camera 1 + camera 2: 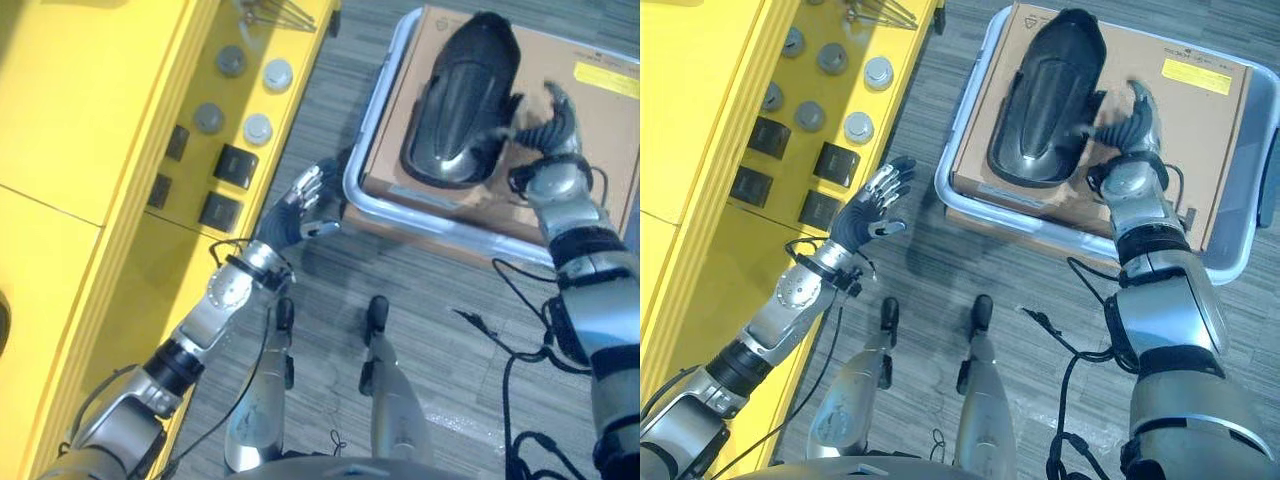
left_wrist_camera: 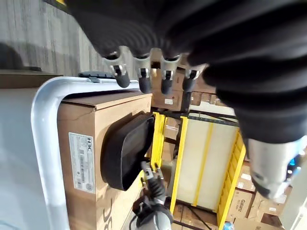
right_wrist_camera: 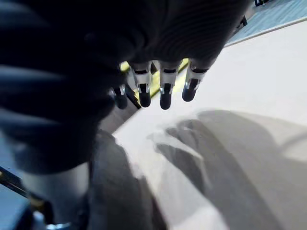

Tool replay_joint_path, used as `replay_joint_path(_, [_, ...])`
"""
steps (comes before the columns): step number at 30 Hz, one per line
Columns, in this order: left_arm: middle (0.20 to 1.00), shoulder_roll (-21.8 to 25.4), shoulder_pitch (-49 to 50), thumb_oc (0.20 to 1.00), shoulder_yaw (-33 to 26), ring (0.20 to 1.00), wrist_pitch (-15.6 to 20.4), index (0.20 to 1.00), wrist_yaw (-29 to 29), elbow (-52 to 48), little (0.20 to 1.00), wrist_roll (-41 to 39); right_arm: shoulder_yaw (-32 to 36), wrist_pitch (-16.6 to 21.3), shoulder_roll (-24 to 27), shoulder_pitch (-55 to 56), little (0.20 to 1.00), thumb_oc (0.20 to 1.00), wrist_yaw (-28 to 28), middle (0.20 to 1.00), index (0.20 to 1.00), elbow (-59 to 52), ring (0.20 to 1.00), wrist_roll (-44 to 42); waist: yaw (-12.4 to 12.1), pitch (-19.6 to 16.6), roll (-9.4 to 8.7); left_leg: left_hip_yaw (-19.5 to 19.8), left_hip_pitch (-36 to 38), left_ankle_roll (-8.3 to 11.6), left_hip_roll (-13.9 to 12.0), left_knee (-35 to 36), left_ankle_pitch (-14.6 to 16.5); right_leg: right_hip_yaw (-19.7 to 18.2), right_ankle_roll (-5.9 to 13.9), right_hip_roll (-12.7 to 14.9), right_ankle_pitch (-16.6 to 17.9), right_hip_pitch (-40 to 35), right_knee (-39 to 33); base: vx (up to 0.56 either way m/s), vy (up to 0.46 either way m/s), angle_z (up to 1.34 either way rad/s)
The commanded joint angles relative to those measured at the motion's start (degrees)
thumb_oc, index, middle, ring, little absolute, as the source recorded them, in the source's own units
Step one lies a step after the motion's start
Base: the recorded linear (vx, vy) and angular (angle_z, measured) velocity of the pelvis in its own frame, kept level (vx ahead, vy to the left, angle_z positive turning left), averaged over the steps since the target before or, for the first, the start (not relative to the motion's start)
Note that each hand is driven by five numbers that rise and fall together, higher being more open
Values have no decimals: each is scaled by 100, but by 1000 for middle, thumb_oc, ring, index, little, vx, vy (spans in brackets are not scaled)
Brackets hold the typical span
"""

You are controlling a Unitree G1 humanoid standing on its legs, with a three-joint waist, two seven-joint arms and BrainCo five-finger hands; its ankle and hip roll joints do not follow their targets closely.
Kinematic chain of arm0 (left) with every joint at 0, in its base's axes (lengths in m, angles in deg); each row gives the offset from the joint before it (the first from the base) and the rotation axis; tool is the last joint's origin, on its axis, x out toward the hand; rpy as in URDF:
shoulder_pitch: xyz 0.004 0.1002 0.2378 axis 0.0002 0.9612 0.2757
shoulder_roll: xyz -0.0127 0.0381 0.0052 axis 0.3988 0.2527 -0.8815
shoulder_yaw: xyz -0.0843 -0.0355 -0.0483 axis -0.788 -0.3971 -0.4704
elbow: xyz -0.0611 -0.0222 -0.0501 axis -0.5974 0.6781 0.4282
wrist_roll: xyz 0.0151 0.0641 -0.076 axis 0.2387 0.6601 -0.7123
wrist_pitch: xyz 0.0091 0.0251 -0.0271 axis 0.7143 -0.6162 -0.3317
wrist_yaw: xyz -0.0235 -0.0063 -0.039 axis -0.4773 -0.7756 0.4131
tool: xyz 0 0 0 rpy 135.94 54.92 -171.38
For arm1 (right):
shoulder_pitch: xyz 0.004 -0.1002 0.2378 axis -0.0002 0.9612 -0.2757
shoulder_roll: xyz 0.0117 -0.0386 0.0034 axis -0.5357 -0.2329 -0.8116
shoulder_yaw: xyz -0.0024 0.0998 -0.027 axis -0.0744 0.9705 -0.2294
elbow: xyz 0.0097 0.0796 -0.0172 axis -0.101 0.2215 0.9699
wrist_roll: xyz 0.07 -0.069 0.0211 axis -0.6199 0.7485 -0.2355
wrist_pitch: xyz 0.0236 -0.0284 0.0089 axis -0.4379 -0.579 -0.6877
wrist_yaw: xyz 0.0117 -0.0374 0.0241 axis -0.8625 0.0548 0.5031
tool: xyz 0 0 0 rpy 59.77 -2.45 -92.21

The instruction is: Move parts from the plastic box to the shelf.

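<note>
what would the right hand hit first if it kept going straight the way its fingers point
Probably the black part lying on the cardboard box in the plastic box. The right hand sits just beside it, open fingers reaching toward its edge; whether they already touch is unclear.

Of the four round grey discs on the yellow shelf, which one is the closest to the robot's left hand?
The pale disc in the row nearer the robot, on the side toward the plastic box. It lies just beyond the left hand; the other three sit farther away.
</note>
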State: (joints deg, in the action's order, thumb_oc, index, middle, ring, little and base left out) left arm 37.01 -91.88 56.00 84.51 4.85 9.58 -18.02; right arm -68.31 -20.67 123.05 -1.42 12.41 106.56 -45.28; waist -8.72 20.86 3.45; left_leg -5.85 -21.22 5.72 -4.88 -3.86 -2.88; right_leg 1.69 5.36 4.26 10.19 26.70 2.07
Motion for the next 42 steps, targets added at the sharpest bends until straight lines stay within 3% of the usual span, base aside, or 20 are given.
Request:
replay_joint_path(1, [1000, -90, -73, 1000, -32, 1000, 380, 1000, -158, -86, 1000, 4, -17, 396, 416, 116, 1000, 1000, -919, 1000, 1000, -811, 1000, 488, -79, -310, 40, -405, 217, -44, 112, -687, 1337, -341, 906, -310, -1090, 225, 686, -18, -45, -9])
replay_joint_path(6, [1000, -51, -132, 1000, 4, 1000, 409, 1000, -62, -82, 1000, -74, 346, 468, 576, 182, 1000, 1000, -1198, 1000, 1000, -1511, 1000, 810, -68, -344, -19, -370, 141, -60, 71, -752, 1390, -331, 902, -290, -1090, 268, 691, -7, -17, -2])
replay_joint_path(13, [1000, -14, -118, 1000, 38, 1000, 386, 1000, 13, -87, 1000, -195, 6, 441, 560, -88, 1000, 1000, -912, 1000, 1000, -1059, 1000, 685, -108, -357, -85, -370, 18, -70, 43, -906, 1446, -308, 895, -287, -1056, 327, 706, -10, -7, 1])
replay_joint_path(21, [1000, 30, 131, 1000, -24, 1000, 341, 1000, 10, -217, 1000, -264, -841, 238, -45, -434, 1000, 1000, -260, 1000, 1000, 1116, 1000, 389, -225, -327, -59, -429, -183, -92, 2, -1285, 1579, -313, 889, -353, -1007, 396, 746, -1, 1, 0])
replay_joint_path(27, [1000, 27, 152, 1000, -3, 1000, 328, 1000, 12, -199, 1000, -198, -1023, 137, -319, -394, 1000, 1000, 99, 1000, 1000, 1847, 1000, 325, -244, -302, -38, -447, -201, -78, 8, -1275, 1552, -301, 897, -368, -990, 415, 737, 0, 0, 0])
replay_joint_path(29, [1000, 72, 166, 1000, 48, 1000, 279, 1000, 159, -203, 1000, -165, -1252, -27, -424, -417, 1000, 1000, 590, 1000, 1000, 2421, 1000, 454, -281, -296, -13, -441, -201, -58, 14, -1273, 1543, -293, 896, -374, -990, 408, 732, 0, 0, 0])
replay_joint_path(30, [1000, 81, 175, 1000, 76, 1000, 265, 1000, 198, -226, 1000, -155, -1300, -77, -435, -414, 937, 937, 671, 937, 937, 2542, 937, 501, -311, -289, 14, -446, -184, -51, 1, -1289, 1570, -291, 894, -391, -1006, 384, 738, 0, 0, 0])
replay_joint_path(31, [1000, 91, 184, 1000, 78, 1000, 245, 1000, 237, -249, 1000, -148, -1321, -113, -455, -393, 517, 517, 747, 517, 517, 2646, 517, 529, -312, -301, 4, -441, -200, -54, 26, -1274, 1534, -290, 894, -373, -994, 396, 732, 0, 0, 0])
replay_joint_path(33, [1000, 111, 210, 1000, 71, 1000, 225, 1000, 288, -319, 1000, -143, -1272, -157, -429, -338, 200, 200, 798, 200, 200, 2764, 200, 505, -362, -321, 35, -421, -199, -49, 37, -1274, 1524, -273, 888, -363, -1003, 379, 736, 0, 0, 0])
replay_joint_path(42, [1000, 135, 393, 1000, -81, 1000, 178, 1000, 318, -340, 1000, -97, -397, -73, -77, 517, 200, 200, 594, 200, 200, 2447, 200, -201, -345, -324, 59, -357, -102, -74, 14, -1342, 1599, -289, 890, -389, -1090, 206, 794, -6, -10, 3])
